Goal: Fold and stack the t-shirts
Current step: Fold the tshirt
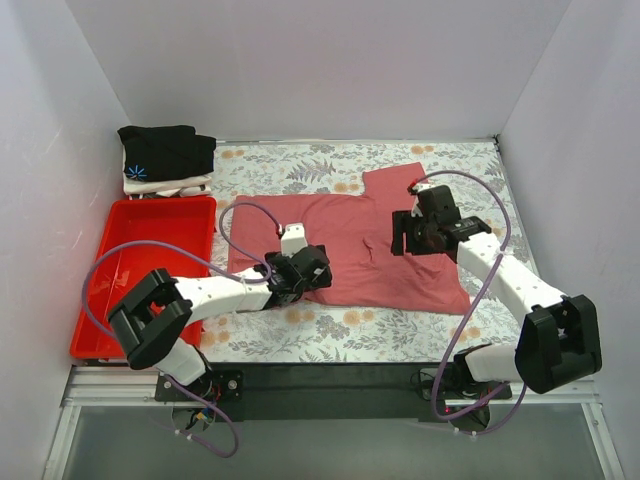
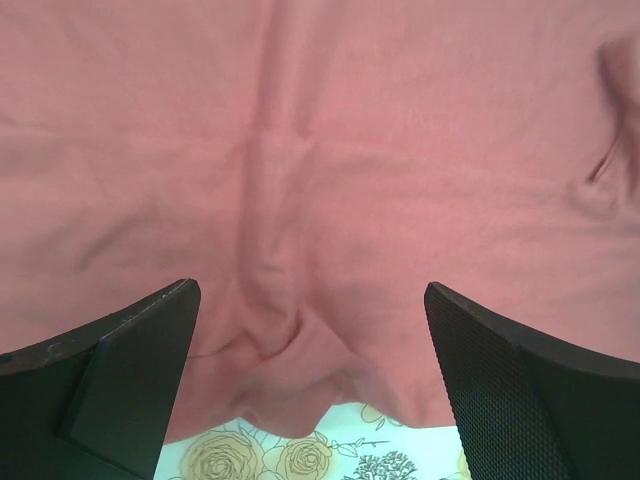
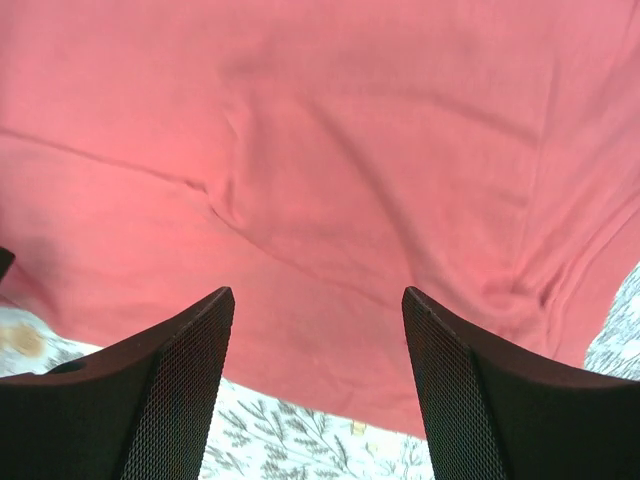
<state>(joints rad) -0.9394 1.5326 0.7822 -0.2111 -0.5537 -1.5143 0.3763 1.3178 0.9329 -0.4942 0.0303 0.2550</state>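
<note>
the salmon-red t-shirt (image 1: 350, 250) lies spread flat on the flowered table cover (image 1: 300, 165) in the middle of the top view, with one sleeve reaching toward 1 o'clock. the left gripper (image 1: 303, 272) is low over the shirt's near hem, at about 7 o'clock of the cloth. its fingers (image 2: 130, 350) stand wide apart, with a small bunched wrinkle of hem between them and the flower print just past it (whether the tips touch the cloth i cannot tell). the right gripper (image 1: 412, 235) is over the shirt's 3 o'clock side. its fingers (image 3: 170, 370) are also spread wide above creased fabric near the edge. at 10 o'clock a folded black t-shirt (image 1: 165, 148) with a blue starburst rests on a white t-shirt (image 1: 190, 185) in the far corner. the red tray (image 1: 110, 235) sits at 8 o'clock, just nearer than that stack.
</note>
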